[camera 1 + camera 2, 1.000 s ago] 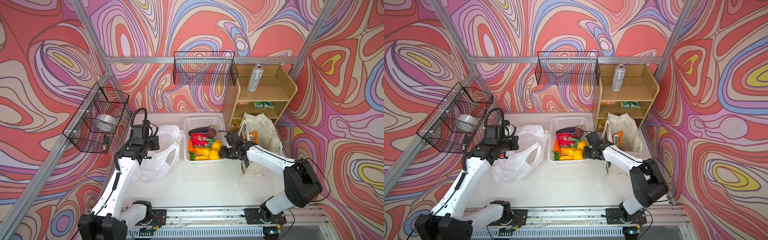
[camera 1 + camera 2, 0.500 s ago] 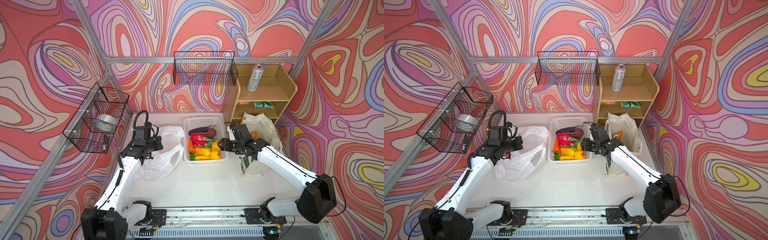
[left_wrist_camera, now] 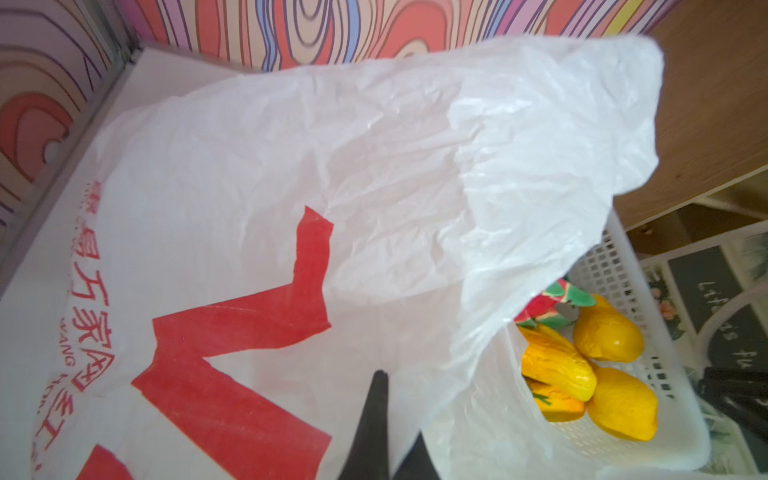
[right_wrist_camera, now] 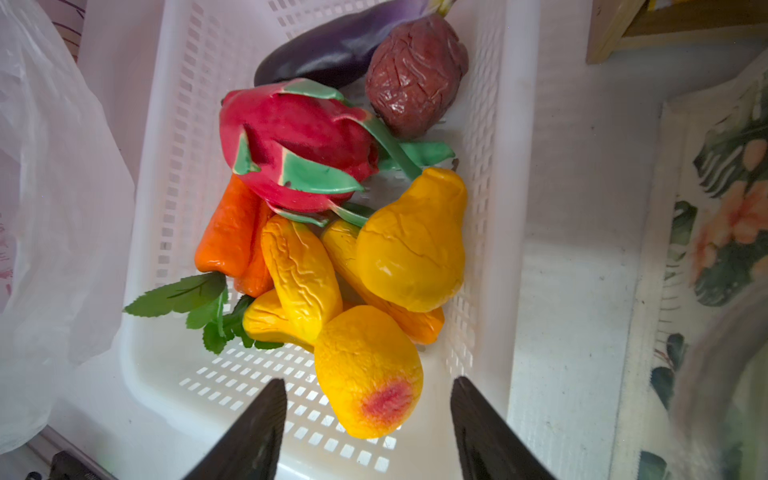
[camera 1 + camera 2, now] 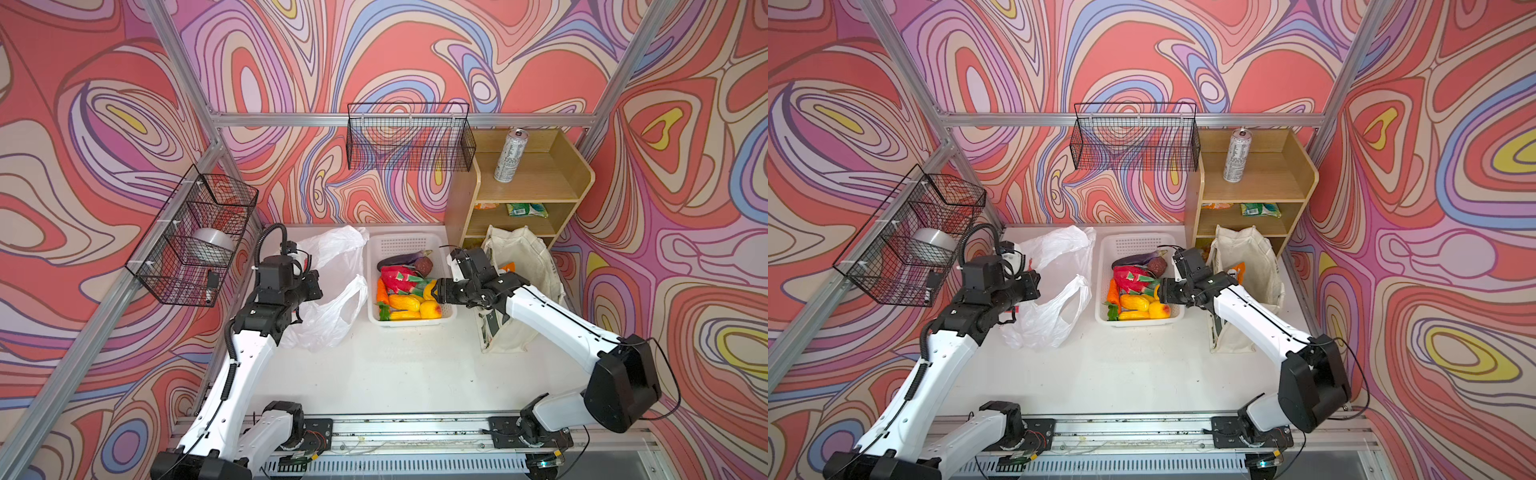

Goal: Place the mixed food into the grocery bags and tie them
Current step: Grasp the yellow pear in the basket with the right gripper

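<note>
Right wrist: right claw (image 4: 368,382) gapes over wrinkled yellow fruit (image 4: 303,274) — left claw (image 3: 397,411) shut.

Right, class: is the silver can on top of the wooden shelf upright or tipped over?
Upright. In both top views the silver can stands on its base on the wooden shelf, lid end up.

Bright even light, soft shadows; wrist-view edges blurred.
</note>
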You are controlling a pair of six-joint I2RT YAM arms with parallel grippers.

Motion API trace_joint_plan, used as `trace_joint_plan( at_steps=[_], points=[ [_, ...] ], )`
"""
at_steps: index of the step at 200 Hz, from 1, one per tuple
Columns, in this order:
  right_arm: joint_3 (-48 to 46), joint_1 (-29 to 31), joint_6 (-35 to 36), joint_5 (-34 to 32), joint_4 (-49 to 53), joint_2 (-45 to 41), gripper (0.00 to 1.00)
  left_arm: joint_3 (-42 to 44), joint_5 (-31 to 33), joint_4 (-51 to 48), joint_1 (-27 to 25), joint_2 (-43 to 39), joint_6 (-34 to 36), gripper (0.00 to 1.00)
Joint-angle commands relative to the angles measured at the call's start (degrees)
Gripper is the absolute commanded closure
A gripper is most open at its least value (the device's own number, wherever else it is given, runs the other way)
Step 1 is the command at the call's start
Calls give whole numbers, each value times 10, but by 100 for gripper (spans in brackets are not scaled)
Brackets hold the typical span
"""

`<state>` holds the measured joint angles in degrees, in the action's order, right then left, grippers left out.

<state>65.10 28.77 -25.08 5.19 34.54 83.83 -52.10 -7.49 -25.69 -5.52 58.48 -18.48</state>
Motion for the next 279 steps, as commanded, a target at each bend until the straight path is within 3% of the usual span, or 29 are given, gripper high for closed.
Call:
trace_joint_plan(
  at_steps=[1,92,142,187,212,246,279],
  points=[
    [17,9,22,-40,18,19,33,46,-5,22,3,10,-7,100],
    [130,47,85,-146,57,161,26,49,-27,23,3,22,-4,100],
    [139,62,107,-212,73,218,26,52,-30,27,3,19,-3,100],
    [148,63,104,-209,59,239,31,53,-34,31,3,24,-6,100],
    [154,63,101,-216,51,233,41,54,-35,32,3,22,-5,100],
    [155,60,90,-218,33,192,56,54,-36,32,3,22,-6,100],
    [151,43,76,-185,15,134,58,55,-39,32,3,22,-8,100]
  ],
)
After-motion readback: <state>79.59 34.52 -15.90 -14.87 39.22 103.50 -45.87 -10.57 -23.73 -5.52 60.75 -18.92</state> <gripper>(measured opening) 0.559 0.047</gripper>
